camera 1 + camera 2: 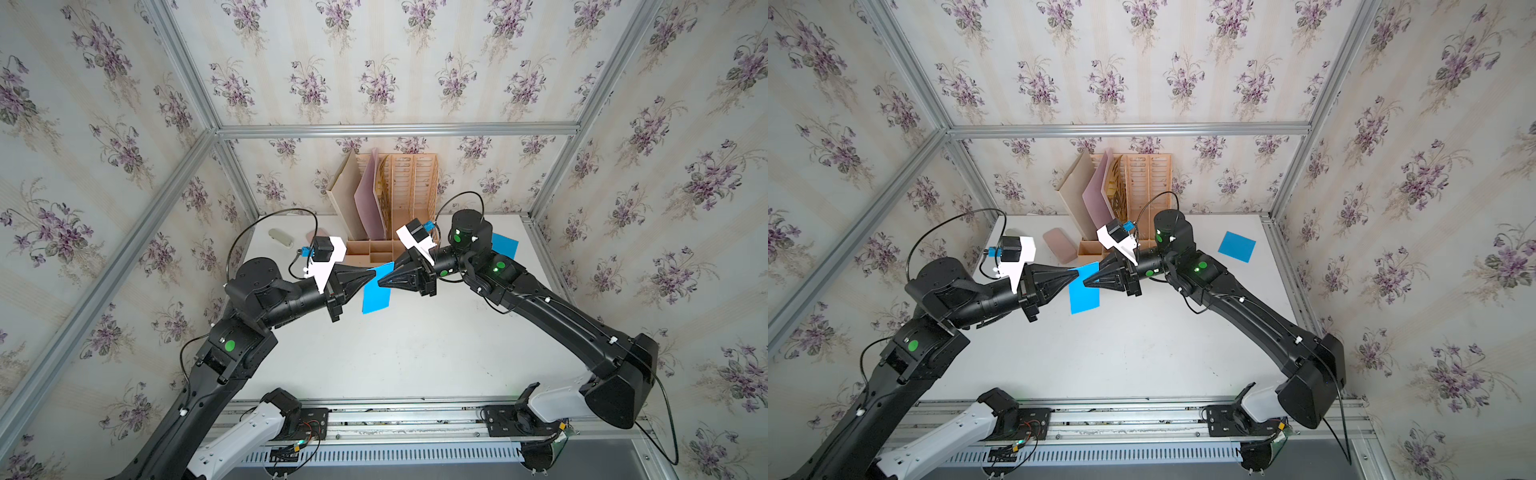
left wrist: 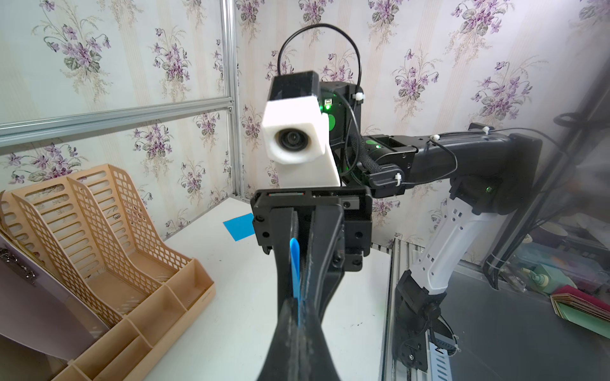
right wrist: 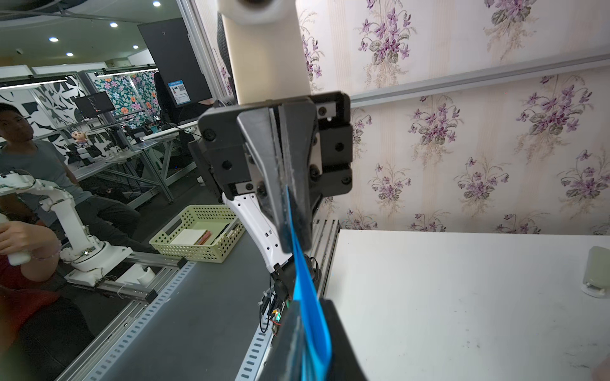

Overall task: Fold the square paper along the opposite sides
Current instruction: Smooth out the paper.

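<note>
My left tool [image 1: 371,275] is shut tight on the blue paper [image 1: 376,298]. My right tool [image 1: 381,283] is still slightly open around it, and closing. The two tools come in from both sides, and their tips almost meet, nose to nose. Only the left one has the paper pinched in its jaws.

In both top views the tips sit at the far half of the paper. The rest of the sheet hangs out past them, toward the near side. My left tool has the paper by its left edge. My right tool reaches a bit further in over the sheet.

From my wrist views I see the paper edge-on. It looks like a thin blue strip that runs from one tool to the other. It is up in the air, off the counter [image 1: 395,357]. By my right tool the paper bends round in a soft curve.

Further out, a second blue sheet [image 1: 1236,247] lies flat on the counter, well apart, behind my right arm. At the back of the counter stands a tan rack [image 1: 411,187] with boards leaning in it. A pink pad [image 1: 1059,245] lies just beside the rack, on its left. A small pale thing [image 1: 281,237] lies near the back left corner.
</note>
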Controlling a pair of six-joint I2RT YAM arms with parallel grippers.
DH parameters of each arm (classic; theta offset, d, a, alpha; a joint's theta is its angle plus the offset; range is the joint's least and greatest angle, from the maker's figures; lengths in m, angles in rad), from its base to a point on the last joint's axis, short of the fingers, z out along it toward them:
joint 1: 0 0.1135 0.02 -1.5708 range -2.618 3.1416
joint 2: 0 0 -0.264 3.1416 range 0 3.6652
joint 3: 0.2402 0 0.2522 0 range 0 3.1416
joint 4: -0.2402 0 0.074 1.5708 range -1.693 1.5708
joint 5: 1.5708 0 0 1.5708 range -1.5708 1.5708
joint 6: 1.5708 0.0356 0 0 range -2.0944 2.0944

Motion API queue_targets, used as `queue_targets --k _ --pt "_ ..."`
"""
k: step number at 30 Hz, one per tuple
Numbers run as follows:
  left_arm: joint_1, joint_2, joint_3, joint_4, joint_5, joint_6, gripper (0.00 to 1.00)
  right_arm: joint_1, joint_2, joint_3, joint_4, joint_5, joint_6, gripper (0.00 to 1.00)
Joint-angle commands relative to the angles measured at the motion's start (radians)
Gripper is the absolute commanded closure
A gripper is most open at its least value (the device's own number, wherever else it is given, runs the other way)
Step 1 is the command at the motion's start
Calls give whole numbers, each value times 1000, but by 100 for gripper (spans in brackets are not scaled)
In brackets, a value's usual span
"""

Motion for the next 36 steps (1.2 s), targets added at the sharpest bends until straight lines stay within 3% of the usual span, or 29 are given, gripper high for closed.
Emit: queue_targets --k 1,6,10,14,27,34,35,36 --pt "-1 -8 -11 -3 -15 7 100 -1 -6 9 -13 5 -23 100" --pt "0 -17 -21 -16 -47 21 100 -2 -30 -8 -49 22 -61 100" --pt "-1 -15 -16 -24 -52 26 100 -4 -41 -2 -83 45 -93 79" --pt "-1 -14 -18 -24 -46 22 100 -8 -43 4 -86 47 -96 76" --pt "-1 -14 -26 -24 -45 20 100 -14 -35 15 -94 42 -97 100" --pt "0 -18 -39 -18 -52 13 100 -14 -56 -21 -75 63 -88 100" --pt "-1 -17 -43 -16 -53 10 100 -13 -59 -26 -73 75 -87 97" --pt "0 -17 -46 -11 -56 6 100 -13 -62 -34 -75 89 -85 72"
